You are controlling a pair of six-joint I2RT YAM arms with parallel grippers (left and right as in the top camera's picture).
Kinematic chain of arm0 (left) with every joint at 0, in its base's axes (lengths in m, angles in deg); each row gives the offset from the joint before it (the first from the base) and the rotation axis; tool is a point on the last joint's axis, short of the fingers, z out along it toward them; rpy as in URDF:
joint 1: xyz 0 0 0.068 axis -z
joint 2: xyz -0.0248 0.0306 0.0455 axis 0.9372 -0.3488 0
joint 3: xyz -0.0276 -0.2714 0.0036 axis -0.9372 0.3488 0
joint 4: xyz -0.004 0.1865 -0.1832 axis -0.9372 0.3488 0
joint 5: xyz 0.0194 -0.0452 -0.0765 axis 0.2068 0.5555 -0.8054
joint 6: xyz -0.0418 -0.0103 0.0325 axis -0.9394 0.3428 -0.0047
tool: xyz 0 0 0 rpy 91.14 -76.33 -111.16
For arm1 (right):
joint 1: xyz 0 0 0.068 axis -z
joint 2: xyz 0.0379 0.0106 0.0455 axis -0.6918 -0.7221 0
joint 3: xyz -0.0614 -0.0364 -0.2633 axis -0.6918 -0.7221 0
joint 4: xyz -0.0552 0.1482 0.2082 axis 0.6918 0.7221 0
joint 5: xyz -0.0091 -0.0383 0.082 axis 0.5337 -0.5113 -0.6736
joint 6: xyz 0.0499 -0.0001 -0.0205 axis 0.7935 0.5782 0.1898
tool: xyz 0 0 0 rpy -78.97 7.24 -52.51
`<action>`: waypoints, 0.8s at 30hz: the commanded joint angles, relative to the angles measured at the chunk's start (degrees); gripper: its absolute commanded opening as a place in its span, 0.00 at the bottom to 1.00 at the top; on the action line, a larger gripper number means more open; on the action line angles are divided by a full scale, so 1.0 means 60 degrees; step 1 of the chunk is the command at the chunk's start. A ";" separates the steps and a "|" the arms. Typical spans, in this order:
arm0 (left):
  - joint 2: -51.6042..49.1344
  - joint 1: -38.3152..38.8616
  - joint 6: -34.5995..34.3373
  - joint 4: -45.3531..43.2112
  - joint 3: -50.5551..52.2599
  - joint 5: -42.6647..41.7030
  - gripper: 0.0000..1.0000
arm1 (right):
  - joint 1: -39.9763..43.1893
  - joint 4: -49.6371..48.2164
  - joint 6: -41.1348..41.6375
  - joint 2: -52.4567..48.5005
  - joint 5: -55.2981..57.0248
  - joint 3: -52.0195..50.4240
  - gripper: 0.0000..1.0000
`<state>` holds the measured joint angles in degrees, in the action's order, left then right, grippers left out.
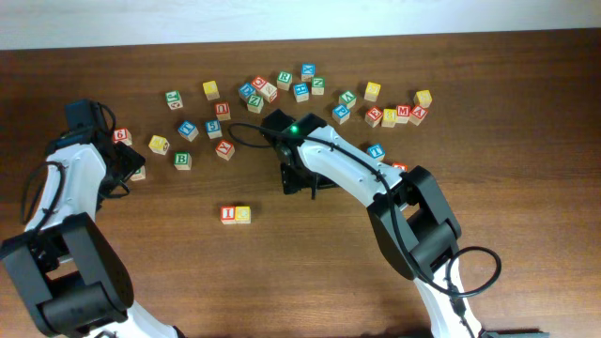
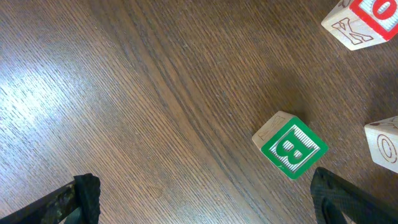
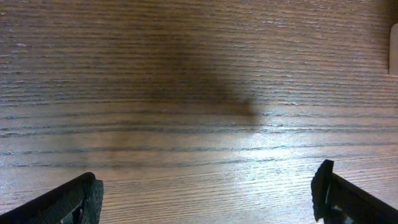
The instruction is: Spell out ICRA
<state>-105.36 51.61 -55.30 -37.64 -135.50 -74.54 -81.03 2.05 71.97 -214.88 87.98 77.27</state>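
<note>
Seen from above, a dark wooden table (image 1: pixel 526 84) holds some thirty small wooden alphabet cubes, most of them scattered in a loose band along the far side. Two cubes sit apart from that band near the table's middle, touching side by side: the red I cube (image 1: pixel 228 214) on the left and the yellow C cube (image 1: pixel 243 214) on its right. We judge the word half spelled, with R the letter now due and A after it. The green R cube (image 1: pixel 284 79) looks to be in the crowded far cluster, hemmed in by neighbours. Which red-lettered cube is the A we cannot tell at this size. The right gripper (image 1: pixel 300 186) hangs over bare wood between the I-C pair and the cluster. Its wrist camera shows the right gripper (image 3: pixel 208 180) with jaws spread wide and only wood grain between them, so it holds nothing. The left gripper (image 1: pixel 127 161) waits at the left edge of the scatter. In its own wrist view the left gripper (image 2: pixel 204 186) is also spread wide and empty, with a green B cube (image 2: pixel 290 144) lying just ahead of its right finger. That cube is not needed for the word. The next move, as we judge it, is to reach into the far cluster and set the jaws around the R without pushing its neighbours. It would then be carried back and set touching the C on its right.
</note>
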 commanded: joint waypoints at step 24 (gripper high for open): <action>0.0211 -0.0015 -0.0025 0.0007 0.0036 0.0033 0.99 | 0.0044 -0.0069 0.0040 0.0353 0.0149 -0.0040 0.98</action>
<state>-105.36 51.61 -55.30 -37.64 -135.50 -74.54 -81.03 1.57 71.95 -214.88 87.96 77.27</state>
